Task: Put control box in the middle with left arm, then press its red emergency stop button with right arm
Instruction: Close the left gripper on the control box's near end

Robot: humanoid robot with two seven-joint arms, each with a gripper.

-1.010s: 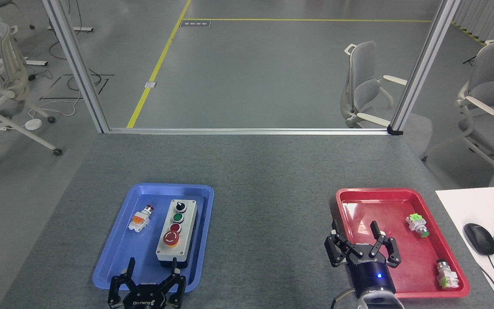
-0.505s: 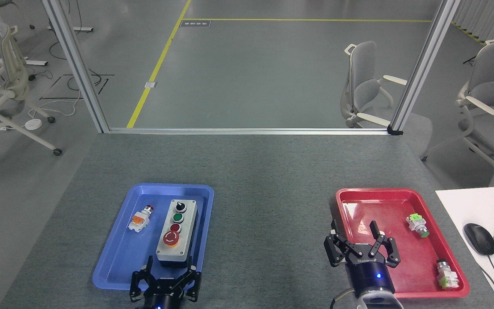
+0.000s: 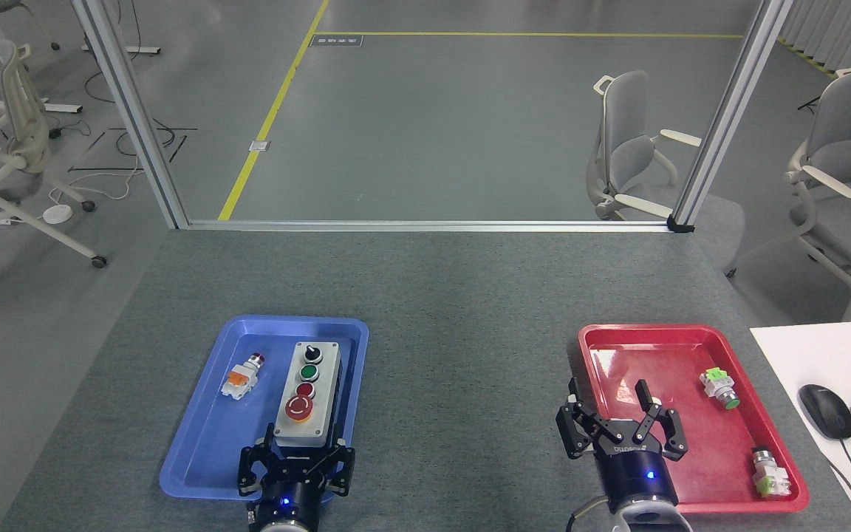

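The control box [image 3: 309, 388] lies lengthwise in the blue tray [image 3: 196, 436], light grey face up, with a black knob farthest from me, then a green button and a small red button. Its red emergency stop button [image 3: 298, 406], ringed in yellow, is nearest me. My left gripper [image 3: 303, 442] is open at the box's near end, one finger on each side of it; that end is partly hidden behind the gripper. My right gripper [image 3: 608, 397] is open above the left rim of the red tray [image 3: 654, 332]. The middle [image 3: 462, 384] is bare grey tabletop.
A small orange-white push-button [image 3: 242, 377] lies in the blue tray, left of the box. The red tray holds two green-and-white push-buttons [image 3: 719, 388] [image 3: 769, 473]. A white desk with a mouse [image 3: 826, 410] and a keyboard adjoins the table at right. Metal posts and chairs stand beyond the far edge.
My left gripper has moved forward and to the right, from the tray's near rim to astride the box's near end. The box has shifted slightly. The right gripper has barely moved.
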